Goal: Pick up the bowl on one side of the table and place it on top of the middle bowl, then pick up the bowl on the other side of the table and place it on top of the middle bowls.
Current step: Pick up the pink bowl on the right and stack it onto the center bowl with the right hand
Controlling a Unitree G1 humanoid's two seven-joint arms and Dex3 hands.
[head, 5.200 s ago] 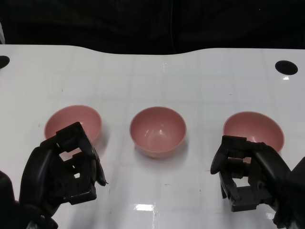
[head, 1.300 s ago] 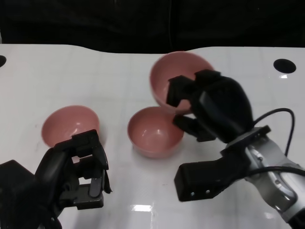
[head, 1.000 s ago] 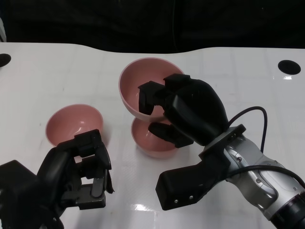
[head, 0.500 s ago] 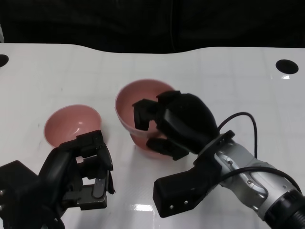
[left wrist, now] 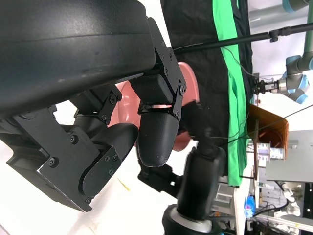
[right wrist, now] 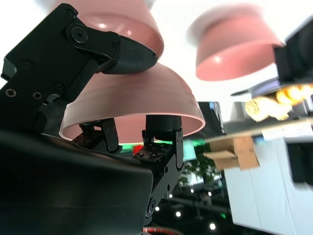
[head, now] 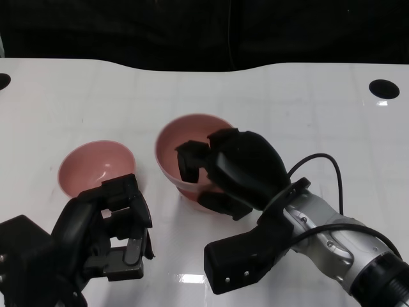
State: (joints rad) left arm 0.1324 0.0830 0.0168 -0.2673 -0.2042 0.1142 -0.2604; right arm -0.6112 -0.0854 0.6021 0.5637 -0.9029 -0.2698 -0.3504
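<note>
One white table (head: 300, 109), glossy, with two dark round holes, one near each far corner (head: 384, 89); no lettering or brand mark is legible anywhere. Two arms, the right forearm silver, each ending in a black hand. Right hand (head: 223, 174): near the table's middle, fingers hooked over the near rim of the carried bowl (head: 182, 144) with others pressed to its outer wall, so the bowl is gripped. Left hand (head: 108, 233): by the near edge toward the left side, fingers curled inward around nothing. Three pink bowls in all, unmarked. The carried bowl sits over the middle bowl (head: 192, 190), of which only a strip of wall shows beneath; whether the two touch cannot be told. The left bowl (head: 89, 169) stands upright alone, just beyond the left hand, toward the left edge.
</note>
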